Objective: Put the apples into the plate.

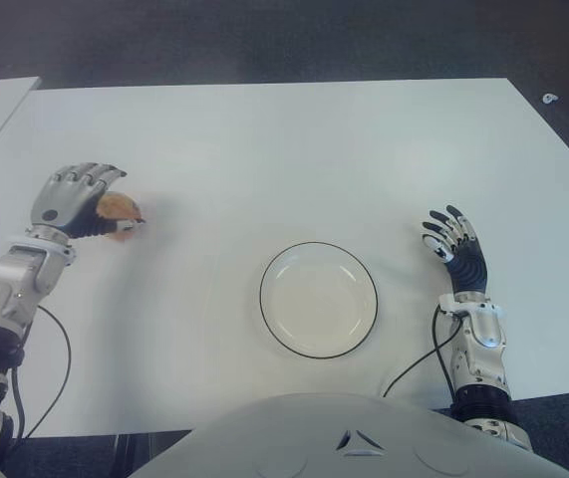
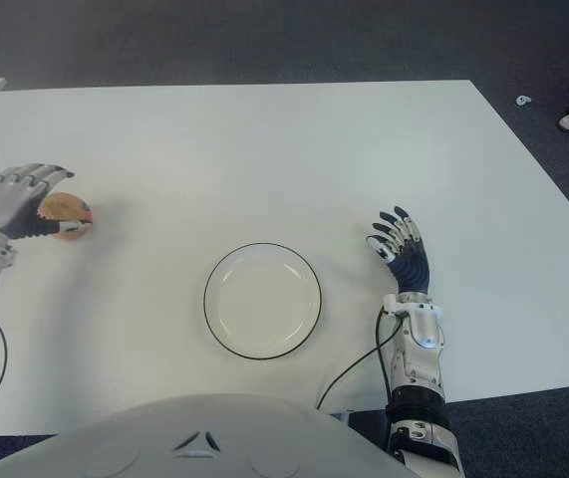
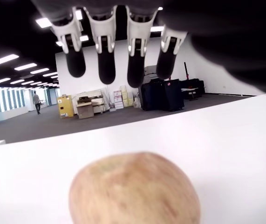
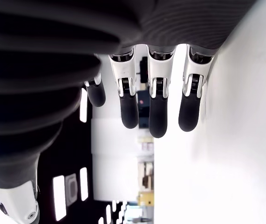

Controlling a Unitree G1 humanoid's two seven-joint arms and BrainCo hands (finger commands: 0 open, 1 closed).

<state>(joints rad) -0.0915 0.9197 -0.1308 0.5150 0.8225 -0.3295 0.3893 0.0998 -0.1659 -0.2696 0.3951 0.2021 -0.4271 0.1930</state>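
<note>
Reaching over the round yellowish-red apple point(image 1: 120, 210), the left hand point(image 1: 77, 199) sits at the worktop's point(image 1: 284, 149) left side, fingers point(image 3: 105, 56) arched above the fruit and not yet closed on it; apple rests on the white surface just under the palm. White round plate with black rim point(image 1: 269, 329) lies well apart, toward the robot's right and nearer the body, empty. Left hand is clearly the nearer one. Right hand point(image 1: 453, 244) shows right of the plate, fingers extended, holding nothing.

Tan-and-red apple point(image 1: 120, 211), white plate point(image 1: 318, 300) – thin black rim, white table point(image 1: 294, 159), silver-black hand point(image 1: 455, 244)
</note>
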